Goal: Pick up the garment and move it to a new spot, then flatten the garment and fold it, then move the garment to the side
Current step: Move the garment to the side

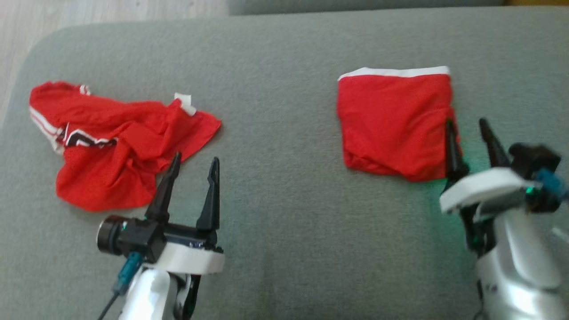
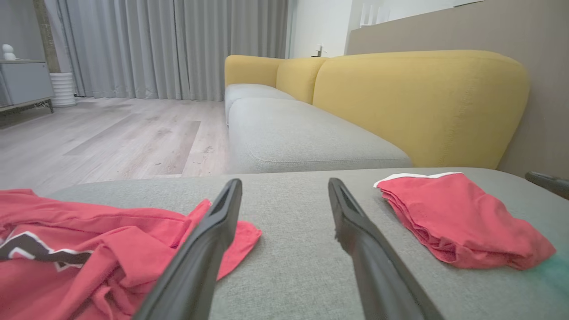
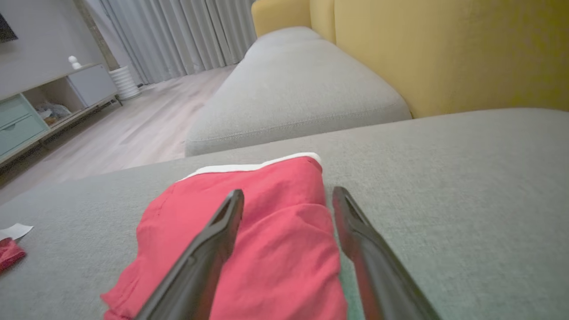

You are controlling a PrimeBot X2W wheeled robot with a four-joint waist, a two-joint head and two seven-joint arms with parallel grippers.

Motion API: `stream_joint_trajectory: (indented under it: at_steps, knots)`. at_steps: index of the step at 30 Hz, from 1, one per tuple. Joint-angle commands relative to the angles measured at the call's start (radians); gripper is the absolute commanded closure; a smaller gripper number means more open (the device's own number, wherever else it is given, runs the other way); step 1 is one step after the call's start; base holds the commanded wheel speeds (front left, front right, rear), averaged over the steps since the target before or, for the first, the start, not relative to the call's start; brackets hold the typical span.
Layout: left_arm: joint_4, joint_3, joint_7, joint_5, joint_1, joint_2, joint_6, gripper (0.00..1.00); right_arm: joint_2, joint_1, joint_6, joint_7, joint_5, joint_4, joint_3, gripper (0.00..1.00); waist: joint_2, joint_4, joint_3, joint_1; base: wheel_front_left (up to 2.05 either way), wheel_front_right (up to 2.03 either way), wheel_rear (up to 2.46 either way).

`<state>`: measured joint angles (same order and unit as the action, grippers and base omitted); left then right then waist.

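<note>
A folded red garment [image 1: 393, 124] with a white band along its far edge lies flat on the grey couch seat [image 1: 284, 66], right of centre. My right gripper [image 1: 466, 124] stands open at the garment's right edge, one finger over the cloth and the other beside it, holding nothing. In the right wrist view the folded garment [image 3: 275, 240] spreads under and between my fingers [image 3: 213, 249]. In the left wrist view the same garment [image 2: 458, 218] shows at the right. My left gripper [image 1: 194, 161] is open and empty, near the front of the seat.
A crumpled red garment [image 1: 115, 142] with white and black trim lies at the left, its edge just beyond my left fingers; it is also in the left wrist view [image 2: 89, 249]. Yellow backrest [image 2: 422, 102] stands beyond the seat. Wooden floor [image 2: 111, 138] lies past the seat's left edge.
</note>
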<state>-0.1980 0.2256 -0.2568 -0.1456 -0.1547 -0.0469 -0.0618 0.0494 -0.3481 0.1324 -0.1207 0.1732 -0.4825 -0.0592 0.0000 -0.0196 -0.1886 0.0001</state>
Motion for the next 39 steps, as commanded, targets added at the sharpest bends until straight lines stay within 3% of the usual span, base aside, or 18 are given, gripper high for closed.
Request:
stream_joint_trajectory:
  at_steps: [1,10,15,16,17,23,28,33,39]
  knots:
    - [0.028,-0.027,-0.005,-0.005,-0.052,-0.003,0.000,0.00,0.001,-0.052,-0.002,0.010,-0.017,0.013,0.006,0.00,0.0000,-0.026,-0.026,-0.0001,0.00,0.00,0.00]
    - [0.024,0.006,-0.005,-0.042,-0.081,-0.003,0.011,0.00,0.001,-0.214,-0.002,0.163,-0.152,-0.217,-0.191,0.00,0.0000,-0.095,-0.075,-0.0001,0.00,0.00,0.00]
    - [0.022,0.018,-0.005,-0.055,-0.088,-0.003,0.020,0.00,0.001,-0.267,-0.002,0.210,-0.227,-0.312,-0.201,0.00,0.0000,-0.115,-0.099,-0.0001,0.00,0.00,0.00]
    - [0.022,0.019,-0.005,-0.056,-0.089,-0.003,0.021,0.00,0.001,-0.275,-0.002,0.215,-0.238,-0.325,-0.192,0.38,0.0000,-0.117,-0.101,-0.0001,0.00,0.00,0.00]
    - [0.021,0.019,-0.005,-0.057,-0.090,-0.003,0.021,0.00,0.001,-0.281,-0.002,0.215,-0.250,-0.334,-0.180,0.98,0.0000,-0.117,-0.103,-0.0001,0.00,0.00,0.00]
    - [0.017,-0.001,-0.005,-0.051,-0.095,-0.003,0.025,0.00,0.016,-0.299,-0.002,0.179,-0.355,-0.334,-0.118,1.00,0.0000,-0.096,-0.088,-0.0001,0.00,0.00,0.00]
    - [0.022,-0.014,-0.005,-0.042,-0.088,-0.003,0.024,0.00,0.069,-0.309,-0.002,0.168,-0.389,-0.333,-0.036,1.00,0.0000,-0.058,-0.070,-0.0001,0.00,0.00,0.00]
    - [0.034,-0.025,-0.005,-0.035,-0.091,-0.003,0.021,0.00,0.164,-0.317,-0.002,0.178,-0.389,-0.317,0.050,1.00,0.0000,-0.034,-0.081,-0.0001,0.00,0.00,0.00]
    - [0.049,-0.027,-0.005,-0.030,-0.101,-0.003,0.011,0.00,0.381,-0.301,-0.002,0.211,-0.362,-0.284,0.168,1.00,0.0000,-0.021,-0.126,-0.0001,0.00,0.00,0.00]
